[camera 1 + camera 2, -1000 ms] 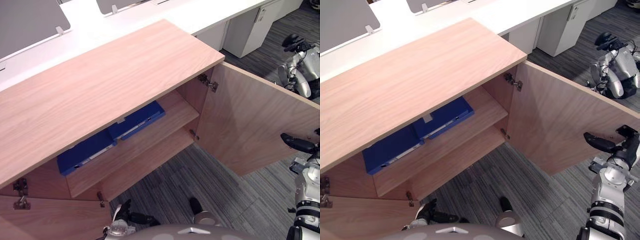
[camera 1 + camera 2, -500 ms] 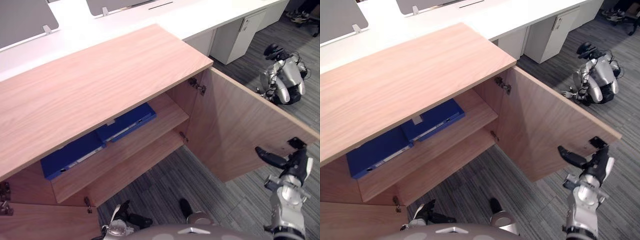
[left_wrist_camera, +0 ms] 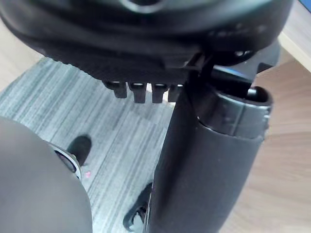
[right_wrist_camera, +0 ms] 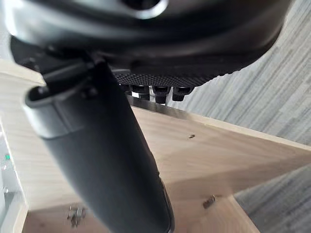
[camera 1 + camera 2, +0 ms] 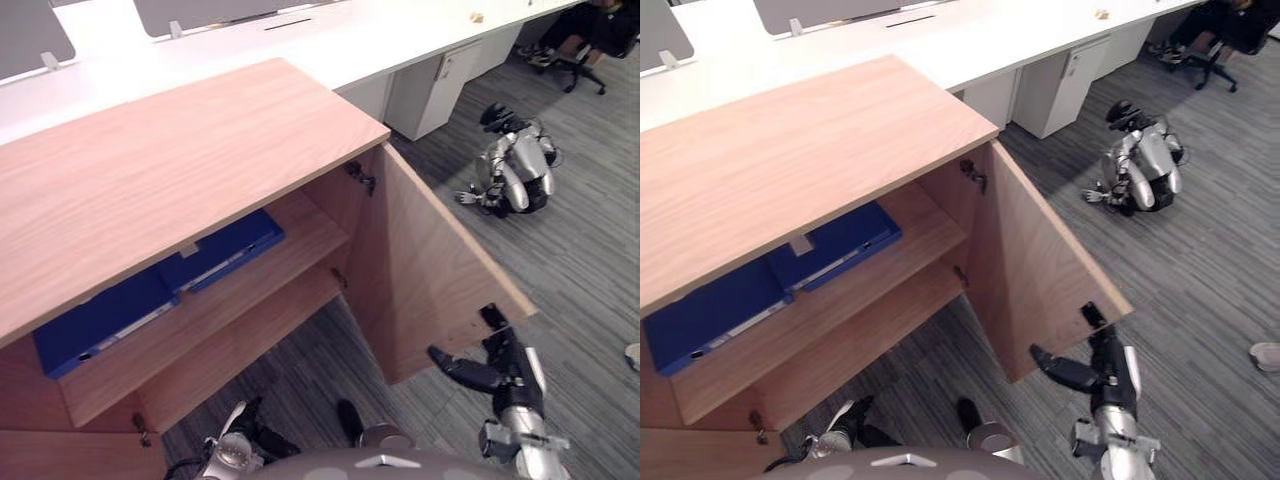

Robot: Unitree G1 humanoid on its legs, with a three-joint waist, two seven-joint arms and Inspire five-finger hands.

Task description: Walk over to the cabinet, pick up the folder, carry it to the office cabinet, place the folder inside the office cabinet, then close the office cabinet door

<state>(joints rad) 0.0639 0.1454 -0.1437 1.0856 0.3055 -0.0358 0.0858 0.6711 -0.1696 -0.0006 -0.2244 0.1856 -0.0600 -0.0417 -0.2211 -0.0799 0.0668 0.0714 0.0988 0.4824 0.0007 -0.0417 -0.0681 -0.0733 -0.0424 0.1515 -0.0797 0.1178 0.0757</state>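
door (image 5: 430, 270) half open, juts out | folders (image 5: 225, 250) on upper shelf (image 5: 305, 225) | right end free

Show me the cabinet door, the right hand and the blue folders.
cabinet door (image 5: 420, 270): left eye view, inner face.
right hand (image 5: 500, 368): left eye view, middle.
blue folders (image 5: 225, 250): left eye view, right one's cover.

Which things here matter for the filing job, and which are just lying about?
Job: office cabinet, its open door, blue folders on the shelf, right hand at the door's edge.
Lying about: another robot on the carpet, white desks, office chair.
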